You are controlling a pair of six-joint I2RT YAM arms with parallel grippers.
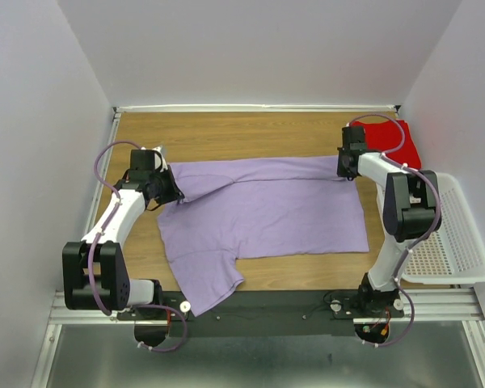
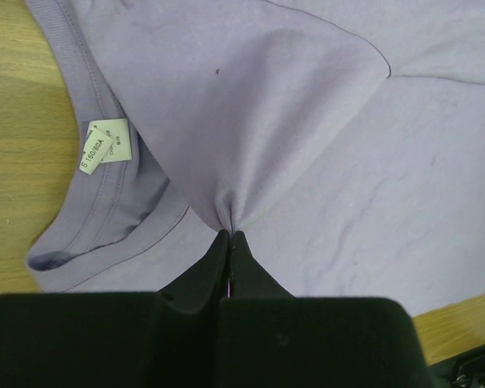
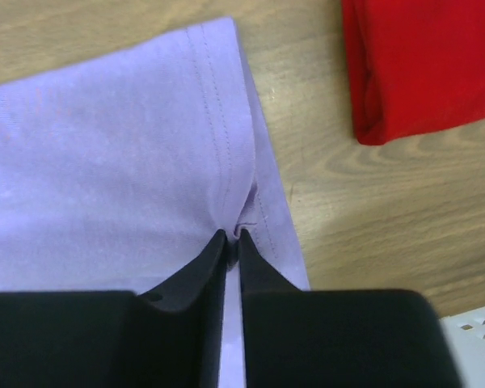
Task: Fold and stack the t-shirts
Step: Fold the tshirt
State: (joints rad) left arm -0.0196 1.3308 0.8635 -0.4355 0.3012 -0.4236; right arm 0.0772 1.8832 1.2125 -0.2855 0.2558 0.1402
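The lavender t-shirt (image 1: pixel 267 214) lies spread across the middle of the wooden table, with its far edge partly folded over. My left gripper (image 1: pixel 171 192) is shut on a pinch of the lavender cloth (image 2: pixel 230 218) beside the collar and its white tag (image 2: pixel 105 145). My right gripper (image 1: pixel 345 168) is shut on the shirt's hemmed edge (image 3: pixel 241 218) at the far right corner. The red t-shirt (image 1: pixel 392 141) lies folded at the back right; it also shows in the right wrist view (image 3: pixel 424 65).
A white perforated basket (image 1: pixel 453 234) stands at the right edge of the table. The table's walls close in at the back and on both sides. One sleeve (image 1: pixel 206 283) hangs toward the near rail.
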